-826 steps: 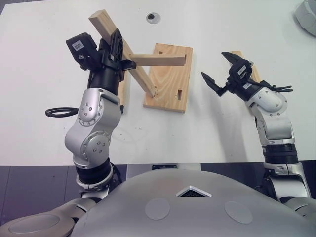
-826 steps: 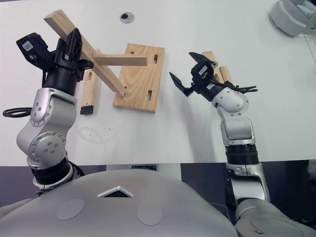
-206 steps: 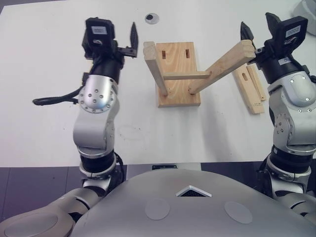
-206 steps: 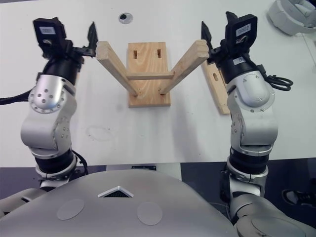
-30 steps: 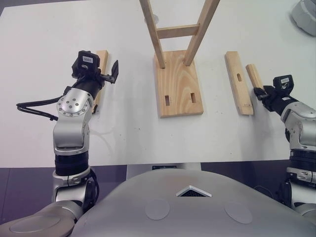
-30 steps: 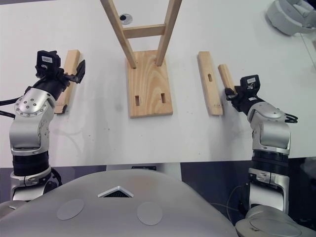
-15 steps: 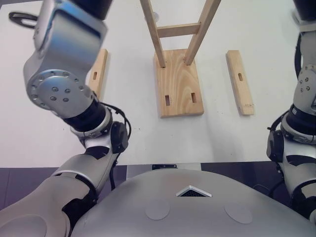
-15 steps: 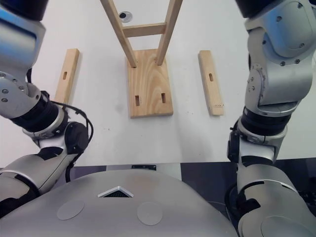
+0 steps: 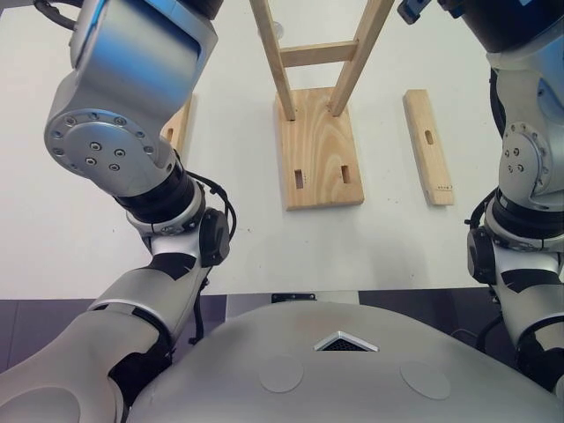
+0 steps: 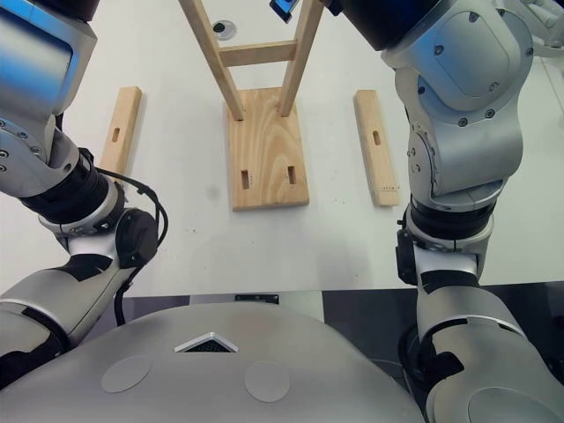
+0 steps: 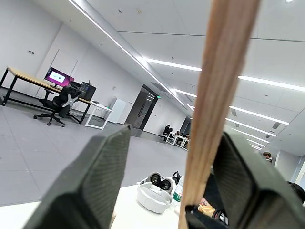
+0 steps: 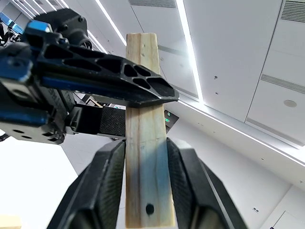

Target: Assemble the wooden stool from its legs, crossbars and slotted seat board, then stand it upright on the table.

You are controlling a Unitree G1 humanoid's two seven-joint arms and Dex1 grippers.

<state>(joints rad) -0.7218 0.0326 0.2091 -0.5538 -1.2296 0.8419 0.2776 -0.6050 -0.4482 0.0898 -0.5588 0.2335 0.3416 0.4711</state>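
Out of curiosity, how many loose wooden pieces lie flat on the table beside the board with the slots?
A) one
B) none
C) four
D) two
D: one slotted leg lies flat to the left of the seat board, and a second slotted leg lies flat to its right.

Earlier both grippers were low over the table (image 9: 397,238) — the left gripper (image 11: 176,136) by the left loose leg (image 10: 119,132), the right gripper (image 12: 145,148) at a short crossbar (image 12: 145,95) beside the right loose leg (image 9: 428,145). Both arms have since risen; the crossbar is off the table, clamped between the right gripper's pads, with the left gripper's fingers spread around it.
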